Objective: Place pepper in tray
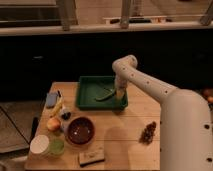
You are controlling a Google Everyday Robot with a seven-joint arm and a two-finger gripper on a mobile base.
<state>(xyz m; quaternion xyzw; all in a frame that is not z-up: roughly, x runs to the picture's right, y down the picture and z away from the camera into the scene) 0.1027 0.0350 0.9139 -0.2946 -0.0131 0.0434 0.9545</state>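
the small, slim, light green pepper (104, 96) lies inside the dark green rectangular plastic tray (86, 84), in its near right part, and as far as i can see it rests on the tray floor. i judge it light, a little stiff, with a smooth skin that can slip, and it can bruise if pressed hard. i would take it across the middle of its body, not at the thin end. the robot's gripper (119, 93) hangs down into the right side of the tray. the pepper is just to the left of it, its right end touching or almost touching. i cannot tell whether the gripper is clamped on the pepper or free of it.
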